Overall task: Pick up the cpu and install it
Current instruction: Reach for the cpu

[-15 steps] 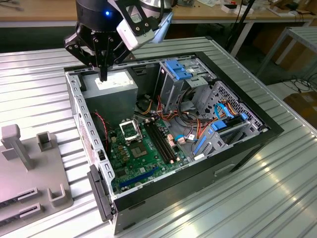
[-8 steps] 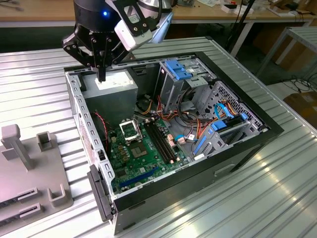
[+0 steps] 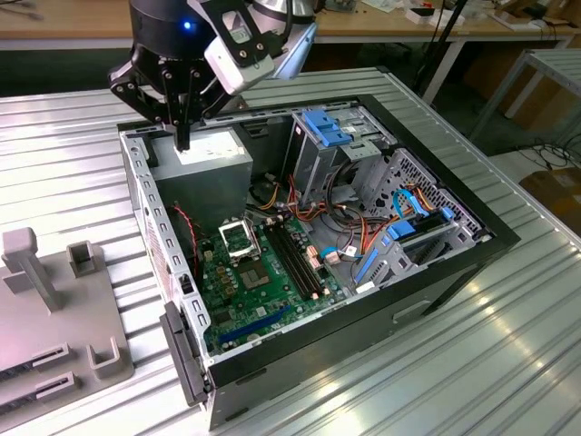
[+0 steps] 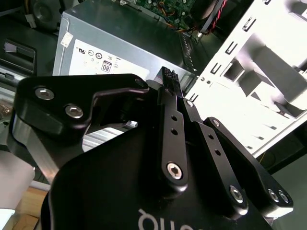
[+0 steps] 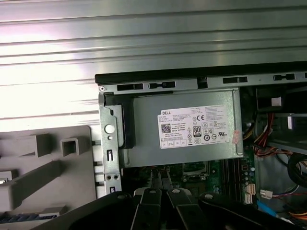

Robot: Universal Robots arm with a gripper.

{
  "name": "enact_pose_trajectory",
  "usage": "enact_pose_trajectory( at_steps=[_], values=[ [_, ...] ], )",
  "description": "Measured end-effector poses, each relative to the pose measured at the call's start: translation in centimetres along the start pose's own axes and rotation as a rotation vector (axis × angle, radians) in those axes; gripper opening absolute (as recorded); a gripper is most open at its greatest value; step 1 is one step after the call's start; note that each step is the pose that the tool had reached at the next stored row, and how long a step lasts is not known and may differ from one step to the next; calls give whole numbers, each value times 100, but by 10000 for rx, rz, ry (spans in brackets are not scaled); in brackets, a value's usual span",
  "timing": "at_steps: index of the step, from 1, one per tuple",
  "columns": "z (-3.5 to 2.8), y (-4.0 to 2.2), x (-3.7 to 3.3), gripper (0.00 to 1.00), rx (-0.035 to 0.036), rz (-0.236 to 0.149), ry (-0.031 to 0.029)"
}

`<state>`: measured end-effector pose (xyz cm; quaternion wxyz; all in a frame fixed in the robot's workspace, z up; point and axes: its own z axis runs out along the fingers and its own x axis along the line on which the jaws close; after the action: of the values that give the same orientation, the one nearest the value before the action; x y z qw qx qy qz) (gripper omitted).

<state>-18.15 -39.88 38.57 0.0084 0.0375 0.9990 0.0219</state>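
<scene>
jaws closed | above one power supply point(image 3: 214, 160) | one silver-framed socket point(image 3: 238, 239)

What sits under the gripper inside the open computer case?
The grey power supply lies below the gripper, its labelled top showing. Whatever is beneath the power supply is covered; the green motherboard with its socket shows beside it.

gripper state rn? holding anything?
Gripper: shut, tips together above the power supply; nothing is pinched between them.
</scene>
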Motion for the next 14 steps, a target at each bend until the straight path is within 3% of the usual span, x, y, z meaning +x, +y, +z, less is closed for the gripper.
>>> enact_pose_trajectory(
  at_steps=[14],
  values=[
    [0, -2, 31, 11, 0, 0, 1]
  ],
)
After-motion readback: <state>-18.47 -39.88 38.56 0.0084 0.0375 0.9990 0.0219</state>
